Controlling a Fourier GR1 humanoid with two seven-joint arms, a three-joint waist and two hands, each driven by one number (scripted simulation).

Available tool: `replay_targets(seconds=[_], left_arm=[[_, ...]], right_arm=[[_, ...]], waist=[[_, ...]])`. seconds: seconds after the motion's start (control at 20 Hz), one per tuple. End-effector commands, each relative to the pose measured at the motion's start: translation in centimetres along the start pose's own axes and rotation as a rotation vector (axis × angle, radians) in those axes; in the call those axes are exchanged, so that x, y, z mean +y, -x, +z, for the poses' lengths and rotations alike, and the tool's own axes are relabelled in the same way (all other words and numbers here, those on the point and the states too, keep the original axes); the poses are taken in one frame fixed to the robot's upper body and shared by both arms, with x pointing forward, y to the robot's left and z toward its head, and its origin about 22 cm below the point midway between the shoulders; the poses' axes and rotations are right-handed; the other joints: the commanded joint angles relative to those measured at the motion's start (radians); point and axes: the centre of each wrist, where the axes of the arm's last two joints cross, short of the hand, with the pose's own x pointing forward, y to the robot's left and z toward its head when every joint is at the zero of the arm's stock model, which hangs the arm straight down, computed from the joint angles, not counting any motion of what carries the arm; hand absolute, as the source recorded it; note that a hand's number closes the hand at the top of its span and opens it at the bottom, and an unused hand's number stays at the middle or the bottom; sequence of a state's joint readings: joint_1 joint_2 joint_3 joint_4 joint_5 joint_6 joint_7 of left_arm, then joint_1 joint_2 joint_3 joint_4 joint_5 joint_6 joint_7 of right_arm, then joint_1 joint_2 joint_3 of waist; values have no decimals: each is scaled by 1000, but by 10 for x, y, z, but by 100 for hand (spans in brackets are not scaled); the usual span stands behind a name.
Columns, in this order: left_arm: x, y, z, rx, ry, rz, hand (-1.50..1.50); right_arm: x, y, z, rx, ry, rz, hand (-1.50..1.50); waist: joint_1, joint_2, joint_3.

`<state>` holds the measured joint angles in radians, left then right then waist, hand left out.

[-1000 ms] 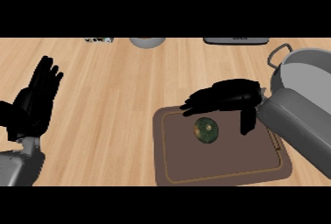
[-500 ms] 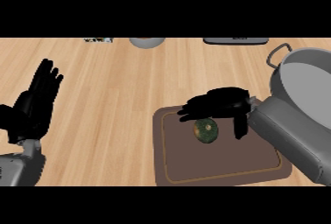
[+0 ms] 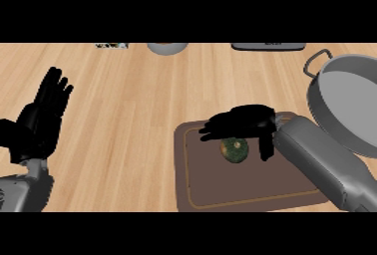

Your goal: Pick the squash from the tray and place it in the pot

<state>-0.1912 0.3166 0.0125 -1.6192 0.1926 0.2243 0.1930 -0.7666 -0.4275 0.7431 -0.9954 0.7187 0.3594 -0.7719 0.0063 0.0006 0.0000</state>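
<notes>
Brown tray (image 3: 243, 187) lies bare toward the lower edge; the green squash (image 3: 234, 150) sits just under the right hand (image 3: 242, 123), its fingers spread, thumb alongside.

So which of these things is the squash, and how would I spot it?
Find the brown tray lying on the wooden counter, left of the big grey pot. Near its far edge, right beside the robot's right hand, sits the squash: a small, round, mottled green thing, the only item on the tray.
</notes>
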Motion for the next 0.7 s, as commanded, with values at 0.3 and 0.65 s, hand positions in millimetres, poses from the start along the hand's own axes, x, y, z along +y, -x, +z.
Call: replay_targets(seconds=[0.3,0.65], left_arm=[[8,13,-2,8,-6,3,0],[-9,-4,14,6,7,-10,0]], right_arm=[[14,16,-4,27,-22,-22,-150],[26,17,-23,-98,-58,112,150]], waist=[[-1,0,0],[8,1,1]])
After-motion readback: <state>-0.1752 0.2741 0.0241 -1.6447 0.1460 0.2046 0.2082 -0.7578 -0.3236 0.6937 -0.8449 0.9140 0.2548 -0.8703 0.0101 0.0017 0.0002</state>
